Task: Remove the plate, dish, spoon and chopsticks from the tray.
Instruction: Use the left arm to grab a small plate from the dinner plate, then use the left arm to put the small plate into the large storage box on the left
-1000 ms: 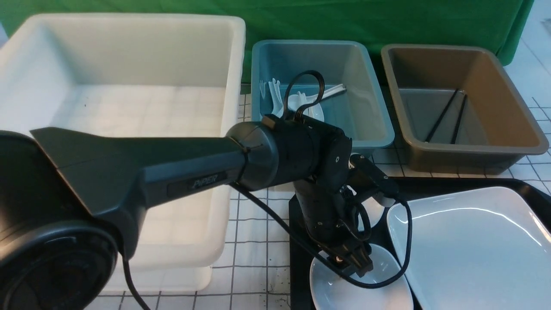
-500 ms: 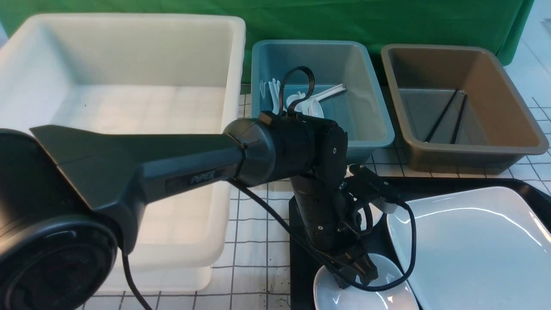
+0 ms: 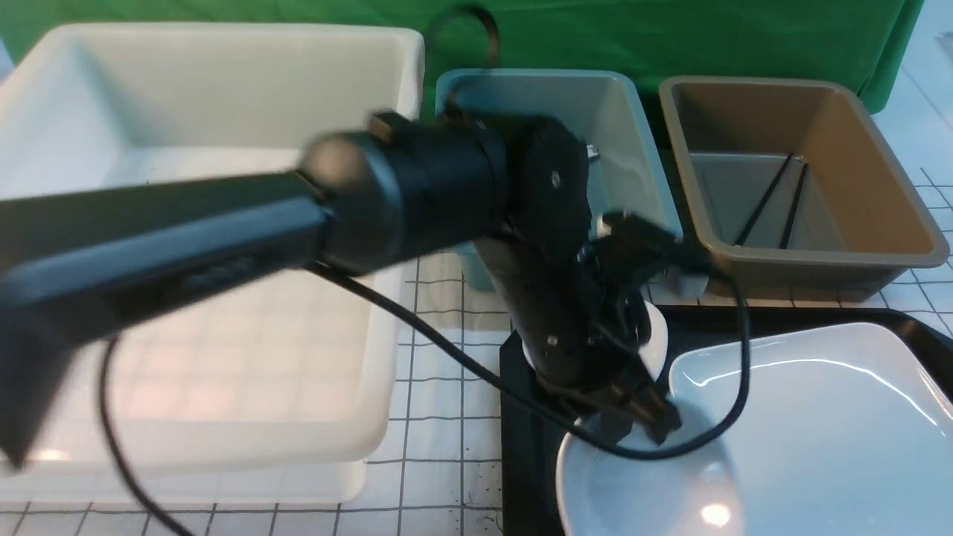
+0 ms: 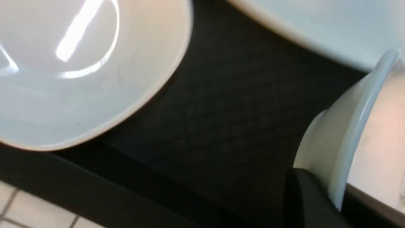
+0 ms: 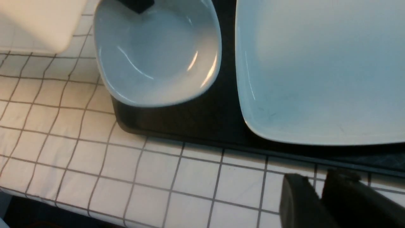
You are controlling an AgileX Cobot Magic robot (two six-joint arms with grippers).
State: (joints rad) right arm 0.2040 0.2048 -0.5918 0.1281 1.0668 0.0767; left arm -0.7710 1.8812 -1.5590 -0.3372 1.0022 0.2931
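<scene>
**A:** Green curtain [image 3: 670,37] at the back, a gridded white surface [image 3: 432,350] with tubs on it. From the front, how far along is the clearing?

**B:** The chopsticks [image 3: 763,201] lie in the brown tub [image 3: 878,186], so that part looks done. The left arm hides most of the blue tub [image 3: 633,141], so I cannot confirm the spoon; none shows on the tray [image 3: 521,447]. The plate [image 3: 819,432] and the dish [image 3: 633,491] are left, and a second dish [image 3: 655,331] shows behind the arm.

**A:** And the left end effector [image 3: 659,420]?

**B:** It is clenched on the dish's far rim, just beside the plate's left edge.

**A:** What does the left wrist view show?

**B:** The rim is pinched edge-on against one dark finger [image 4: 307,202]. Bare tray separates it from the second dish, and the plate's edge lies beyond.

**A:** And the right wrist view?

**B:** The dish overhangs the tray's corner, so it may already be lifting, but I cannot be sure. The plate lies flat just beside it. The right end effector [image 5: 316,190] hovers over the surface off the tray, near the plate's front edge. It holds nothing I can see, and I cannot tell whether it is parted or closed.
</scene>
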